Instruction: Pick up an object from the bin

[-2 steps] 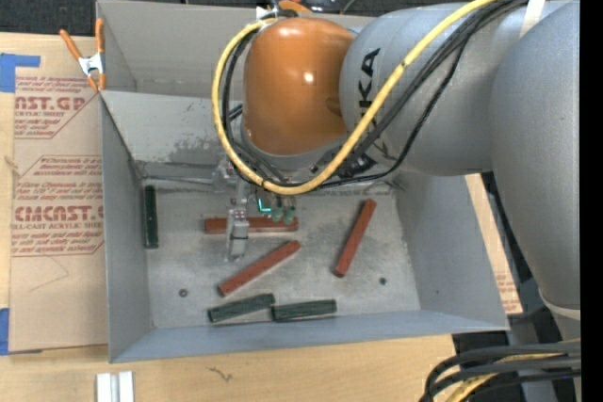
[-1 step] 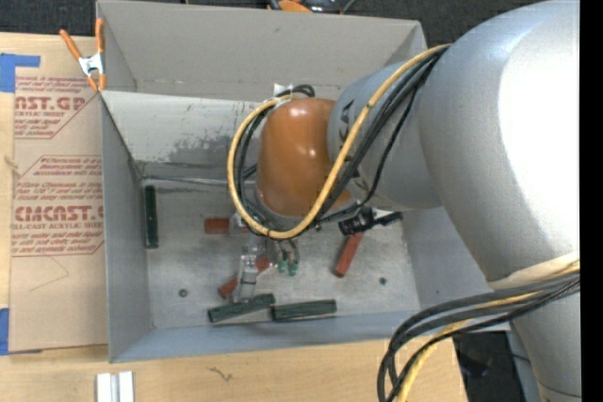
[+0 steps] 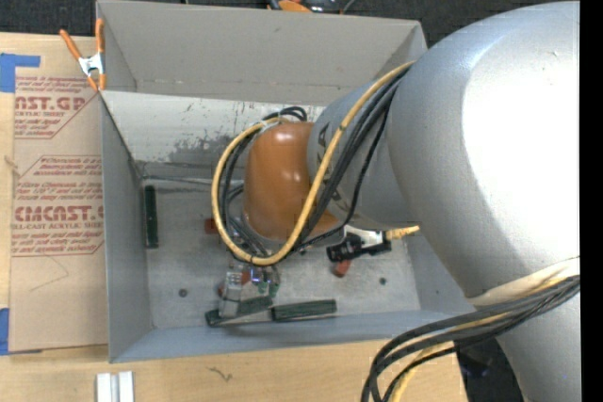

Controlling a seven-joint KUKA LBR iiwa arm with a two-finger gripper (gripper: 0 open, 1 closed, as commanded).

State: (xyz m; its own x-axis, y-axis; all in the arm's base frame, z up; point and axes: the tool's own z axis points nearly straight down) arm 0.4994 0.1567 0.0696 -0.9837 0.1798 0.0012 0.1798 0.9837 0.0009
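Note:
My gripper (image 3: 248,286) hangs low near the bin's front wall, under the arm's orange cover. Directly below it lies a dark green flat piece (image 3: 229,317), touching or nearly touching the gripper's tip. To its right, a dark green stick (image 3: 304,309) lies along the front wall. A black and white clip-like thing (image 3: 359,247) with a red tip (image 3: 341,268) rests further right, partly under the arm.
A dark green bar (image 3: 150,217) lies lengthwise by the left wall. A small red bit (image 3: 207,225) sits left of the orange cover. The arm and its yellow and black cables hide the bin's right half.

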